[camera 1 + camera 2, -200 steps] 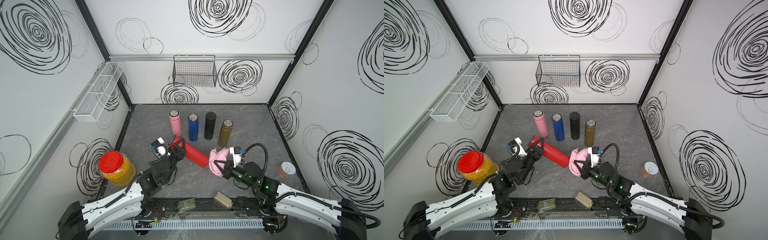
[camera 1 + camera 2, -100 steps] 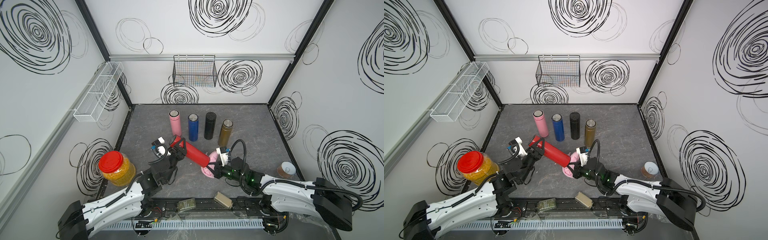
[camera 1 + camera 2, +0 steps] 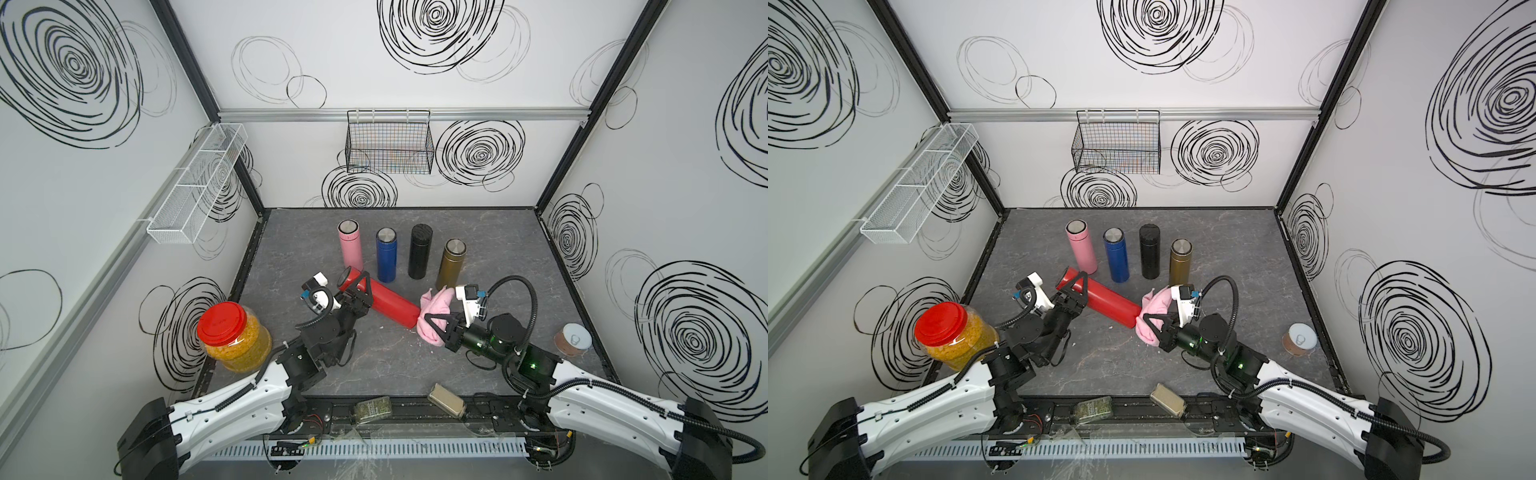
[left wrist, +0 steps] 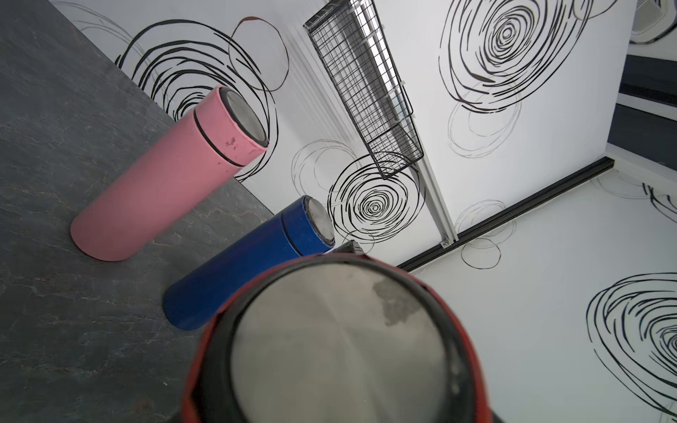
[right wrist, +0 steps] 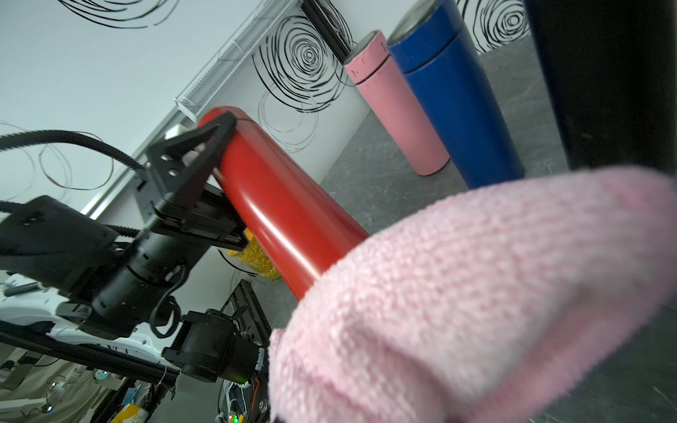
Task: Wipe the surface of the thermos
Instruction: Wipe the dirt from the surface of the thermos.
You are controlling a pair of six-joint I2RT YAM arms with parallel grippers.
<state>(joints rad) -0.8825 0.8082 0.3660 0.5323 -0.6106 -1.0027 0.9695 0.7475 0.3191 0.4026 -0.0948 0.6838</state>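
**A:** Nearest us, at five o'clock, our right end effector (image 3: 434, 328) is clamped on the pink cloth (image 3: 436, 303). The cloth is bunched over the base end of the red thermos (image 3: 390, 305). Our left end effector (image 3: 360, 286) is closed round the cap end. The thermos sits mid-desk, slanting from ten o'clock to four o'clock.

**B:** What could go wrong for us?

**A:** We hold only one end of a glossy body. If we drag the cloth too hard, we judge the thermos could twist or slide in that grip. The cloth could also slip off the tip and wipe nothing.

**B:** And farther out?

**A:** Towards twelve o'clock the pink flask (image 3: 350, 247), blue flask (image 3: 386, 257), black flask (image 3: 419, 251) and gold flask (image 3: 452, 264) stand upright. If we swing the cap end, it could topple the pink one just beside it. The desk (image 3: 498, 249) is grey and veined like stone. A wire basket (image 3: 388, 141) hangs on the white, swirl-marked back wall.
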